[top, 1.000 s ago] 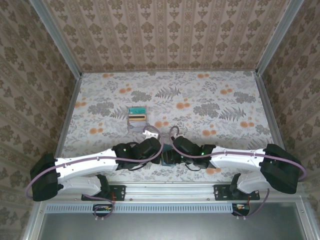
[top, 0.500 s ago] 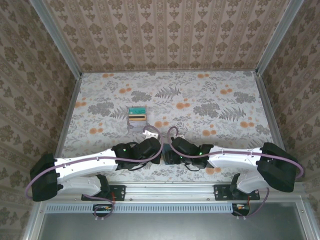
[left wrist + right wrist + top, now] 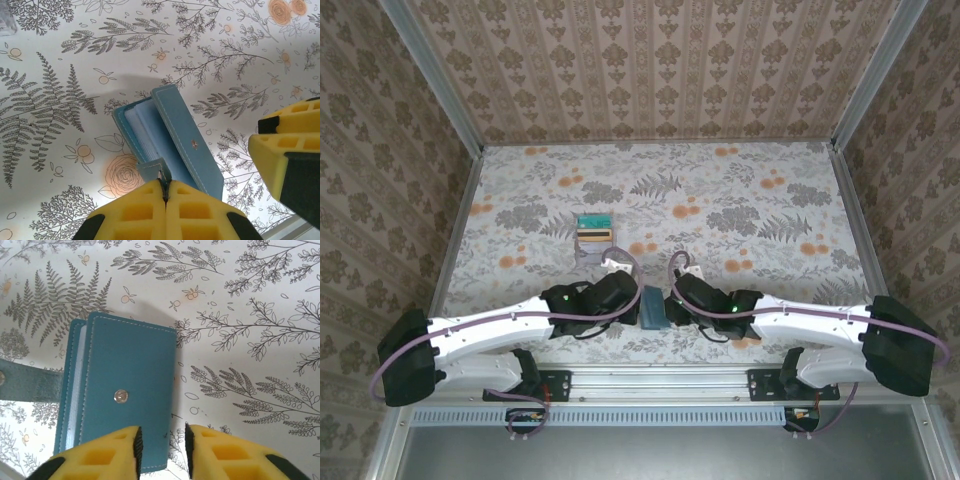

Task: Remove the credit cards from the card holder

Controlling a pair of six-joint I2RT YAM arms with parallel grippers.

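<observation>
The card holder (image 3: 653, 307) lay at 6 o'clock on the floral bench (image 3: 750, 200), close to the near edge rail and between the two wrists. From it the bench ran open toward 12 and 2 o'clock as far as the wallpapered walls (image 3: 640, 70). At about 11 o'clock from the holder sat the credit cards (image 3: 594, 230), a teal one and an orange-yellow one with a dark stripe, stacked in a small pale tray (image 3: 586, 256), well apart from both arms. Both arms reached low and inward from their bases, forearms nearly flat over the bench, wrists meeting at the holder from 9 and 3 o'clock. The left gripper (image 3: 164, 189) had its jaws pressed together on the holder's strap (image 3: 152, 170), the case half open with pale blue sleeves showing. The right gripper (image 3: 161, 447) hung over the holder's closed cover near the snap (image 3: 120, 396). Its jaws stood apart, one finger over the cover and the other over the bench, with the cover's 3 o'clock edge lying in the gap between them.
</observation>
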